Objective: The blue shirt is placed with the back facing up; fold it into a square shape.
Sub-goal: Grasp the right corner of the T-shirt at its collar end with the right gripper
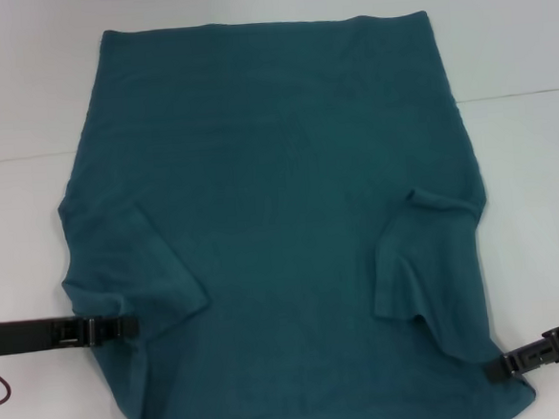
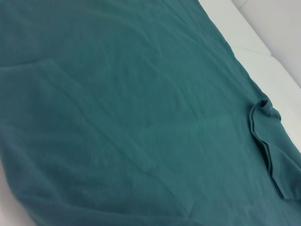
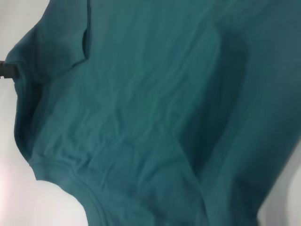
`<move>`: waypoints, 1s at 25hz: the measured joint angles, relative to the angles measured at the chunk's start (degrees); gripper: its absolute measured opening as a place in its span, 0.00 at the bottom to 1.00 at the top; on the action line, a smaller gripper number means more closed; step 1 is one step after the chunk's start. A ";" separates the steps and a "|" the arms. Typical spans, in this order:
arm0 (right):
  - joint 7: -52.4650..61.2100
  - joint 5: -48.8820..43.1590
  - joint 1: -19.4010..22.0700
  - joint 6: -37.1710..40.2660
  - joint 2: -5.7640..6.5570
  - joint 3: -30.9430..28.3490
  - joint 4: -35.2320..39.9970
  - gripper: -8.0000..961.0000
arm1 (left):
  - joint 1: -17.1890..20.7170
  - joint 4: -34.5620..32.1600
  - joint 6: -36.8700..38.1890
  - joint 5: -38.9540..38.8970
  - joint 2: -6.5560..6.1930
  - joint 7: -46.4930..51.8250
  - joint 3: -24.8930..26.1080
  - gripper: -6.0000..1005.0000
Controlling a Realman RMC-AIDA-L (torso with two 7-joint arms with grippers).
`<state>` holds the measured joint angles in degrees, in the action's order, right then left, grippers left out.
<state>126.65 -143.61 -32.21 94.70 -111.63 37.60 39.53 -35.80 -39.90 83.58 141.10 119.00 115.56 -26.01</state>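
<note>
The blue shirt (image 1: 280,219) lies spread over the white table (image 1: 22,93), plain side up, its straight hem at the far edge and its shoulder end hanging toward the robot at the near edge of the head view. Both short sleeves are folded inward onto the body: the left sleeve (image 1: 144,267) lies as a flat flap along the robot's left side, and the right sleeve (image 1: 422,257) sits as a more rumpled flap on the robot's right, its far corner puckered. The left gripper (image 1: 129,326) reaches in low from the left edge of the table and meets the cloth just below the folded left sleeve; its black tips touch the shirt's edge there, but I cannot tell whether they pinch fabric or only rest against it. The right gripper (image 1: 494,370) comes in from the right at the shirt's near right corner, its tip against the cloth edge, and its fingers are wide open. From the left wrist camera the fabric fills nearly everything, with the far folded sleeve showing as a curled ridge. From the right wrist camera the shirt's curved neckline seam shows against the table.
</note>
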 joint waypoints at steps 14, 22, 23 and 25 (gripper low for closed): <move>0.00 0.00 0.58 0.22 -0.28 0.18 0.02 0.92 | -0.23 0.00 -0.06 -0.06 -0.08 0.00 0.00 0.02; 0.20 -1.09 0.68 0.43 -0.29 0.17 0.10 0.92 | -0.24 0.00 -0.09 -0.48 -0.09 0.00 0.00 0.02; 0.21 -1.17 0.68 0.47 -0.32 0.17 0.12 0.92 | -0.23 0.00 -0.09 -0.49 -0.09 0.00 0.00 0.02; 0.23 -1.25 0.67 0.62 -0.35 0.13 0.18 0.92 | -0.24 0.00 -0.09 -0.49 -0.09 0.00 0.00 0.02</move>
<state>126.88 -144.86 -31.54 95.32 -111.99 37.73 39.71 -36.04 -39.90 83.49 140.61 118.91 115.57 -26.01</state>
